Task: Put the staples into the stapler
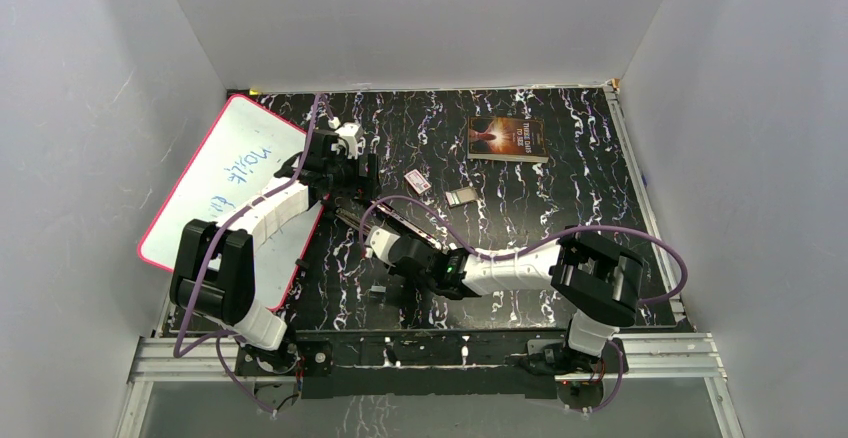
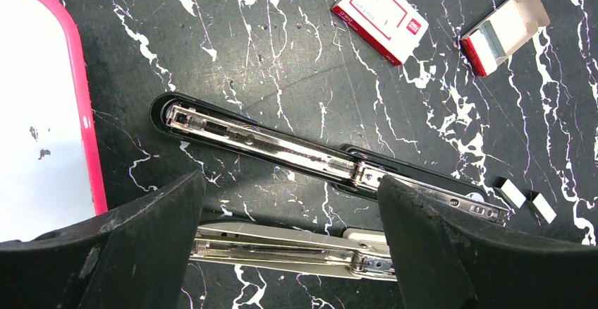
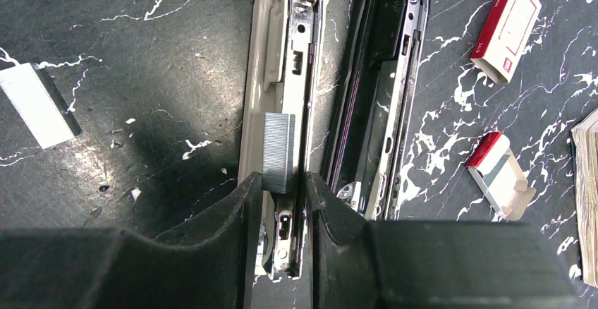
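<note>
- Step in hand: seating of the staples. The right claw (image 3: 280, 195) stands narrow around the lower end of a grey strip of joined metal staples (image 3: 279, 150), low centre of the right wrist view. A thin gap shows on one side, so I cannot tell whether the strip is pinched or merely flanked.
- The strip lies on the pale grey plastic stapler (image 3: 257, 76), which is opened flat. It overlaps the left edge of the bright metal channel (image 3: 303, 55) and is judged not yet seated.
- The left claw (image 2: 290, 207) is spread wide above both staplers and holds nothing.
- Next move, as judged: shift the strip sideways until square over the channel, lower it, then let go. A tilted strip risks catching on the rail.
- Only the right wrist view shows the strip at the channel. The left claw's own fingers hide that part of the pale stapler in the left wrist view.
- The left wrist view gives the full length of the long black plastic stapler (image 2: 282, 147), also open, with two small white staple strips (image 2: 511, 193) at mid right.
- In the top view the staples are too small to tell.
</note>
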Action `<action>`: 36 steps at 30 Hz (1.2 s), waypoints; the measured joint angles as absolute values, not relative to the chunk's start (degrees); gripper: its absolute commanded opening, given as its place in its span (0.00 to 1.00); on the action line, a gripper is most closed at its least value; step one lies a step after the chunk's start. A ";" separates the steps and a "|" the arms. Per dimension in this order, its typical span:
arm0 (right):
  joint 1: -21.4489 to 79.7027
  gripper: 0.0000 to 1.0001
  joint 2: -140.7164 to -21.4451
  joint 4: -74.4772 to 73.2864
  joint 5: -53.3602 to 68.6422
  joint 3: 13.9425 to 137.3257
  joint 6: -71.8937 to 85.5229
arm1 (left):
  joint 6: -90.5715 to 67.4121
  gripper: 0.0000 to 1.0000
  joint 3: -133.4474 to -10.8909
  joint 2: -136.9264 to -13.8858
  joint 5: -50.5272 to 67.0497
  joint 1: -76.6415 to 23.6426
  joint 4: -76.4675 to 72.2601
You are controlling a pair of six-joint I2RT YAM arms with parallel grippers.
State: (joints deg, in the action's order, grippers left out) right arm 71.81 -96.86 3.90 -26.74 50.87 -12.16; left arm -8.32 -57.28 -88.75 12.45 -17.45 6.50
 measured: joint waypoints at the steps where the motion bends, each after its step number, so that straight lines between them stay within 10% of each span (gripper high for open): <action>1: 71.81 0.29 -96.86 4.05 -26.74 50.87 -12.16 | -8.32 0.92 -57.28 -88.75 12.43 -17.45 6.50; 36: 68.14 0.20 -92.44 6.83 -20.23 47.86 -3.99 | -8.29 0.92 -57.28 -88.75 12.43 -17.45 6.50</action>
State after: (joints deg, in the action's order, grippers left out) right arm 68.14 -92.44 6.83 -20.23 47.86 -3.99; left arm -8.29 -57.28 -88.75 12.43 -17.45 6.50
